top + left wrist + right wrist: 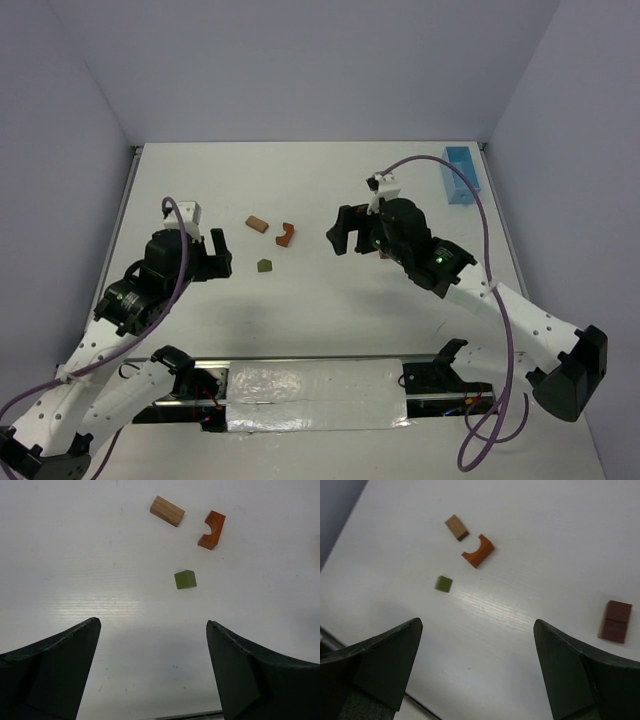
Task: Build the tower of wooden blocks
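Note:
Several wood blocks lie flat and apart on the white table point(330, 320). They are a tan block point(257, 223) point(167, 510) point(456, 527), a reddish-orange arch point(286, 234) point(212, 529) point(478, 551) and a small olive green block point(264, 266) point(185, 579) point(443, 584). A dark brown block point(616, 621) with a seam across it lies at the right of the right wrist view. No tower is in view. My left gripper point(225, 253) point(153, 625) stands open and empty, left of the green block. My right gripper point(335, 232) point(477, 622) is open and empty, right of the arch.
A light blue rectangular box point(460, 173) stands at the table's far right. Grey walls close in the back and both sides. The arm bases and a taped strip point(315, 395) run along the near edge.

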### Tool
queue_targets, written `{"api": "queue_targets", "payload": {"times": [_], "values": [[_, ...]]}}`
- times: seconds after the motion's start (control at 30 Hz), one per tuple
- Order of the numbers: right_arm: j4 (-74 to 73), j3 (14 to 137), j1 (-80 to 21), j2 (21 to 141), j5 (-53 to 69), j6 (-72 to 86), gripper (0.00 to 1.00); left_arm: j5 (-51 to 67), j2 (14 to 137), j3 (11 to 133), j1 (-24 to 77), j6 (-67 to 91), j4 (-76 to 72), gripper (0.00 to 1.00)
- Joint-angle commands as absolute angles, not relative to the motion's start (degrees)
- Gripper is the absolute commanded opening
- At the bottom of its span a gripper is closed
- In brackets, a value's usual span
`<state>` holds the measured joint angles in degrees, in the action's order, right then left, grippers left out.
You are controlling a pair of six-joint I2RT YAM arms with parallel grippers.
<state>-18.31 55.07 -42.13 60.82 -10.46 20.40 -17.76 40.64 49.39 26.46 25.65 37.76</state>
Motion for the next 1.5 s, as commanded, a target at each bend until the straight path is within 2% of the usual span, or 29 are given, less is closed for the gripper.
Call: {"api": "queue_targets", "payload": {"times": [0.0, 0.17, 0.53, 0.8, 1.03, 1.2, 1.33, 1.47], "values": [[-10.72, 55.89, -42.19, 62.13, -2.56, 26.35, 1.00, -23.29, 39.29, 50.10, 26.63, 27.77, 38.23, 1.00], [-17.13, 61.26, -45.00, 70.39, -9.91, 31.63, 1.00, -23.21, 39.99, 50.10, 26.54, 27.95, 38.41, 0.99], [-20.22, 66.01, -48.95, 82.79, -15.65, 36.56, 1.00, -21.45, 42.01, 49.75, 26.54, 27.25, 37.97, 1.00], [-15.82, 58.81, -51.77, 76.12, -15.11, 39.99, 1.00, -20.21, 47.36, 50.62, 26.54, 26.89, 38.32, 0.99], [-19.69, 54.40, -52.21, 68.91, -15.03, 33.85, 1.00, -19.52, 53.78, 53.52, 26.54, 30.32, 38.23, 0.99], [-20.65, 56.07, -52.29, 71.45, -10.91, 25.59, 1.00, -28.28, 54.67, 56.25, 26.46, 31.46, 42.62, 1.00], [-21.27, 60.19, -52.29, 76.98, -8.88, 21.81, 1.00, -36.11, 50.20, 56.25, 26.46, 31.12, 44.21, 0.99], [-19.42, 70.64, -52.21, 88.39, -5.45, 18.38, 1.00, -38.15, 44.22, 52.57, 26.46, 30.94, 40.79, 0.99]]}}
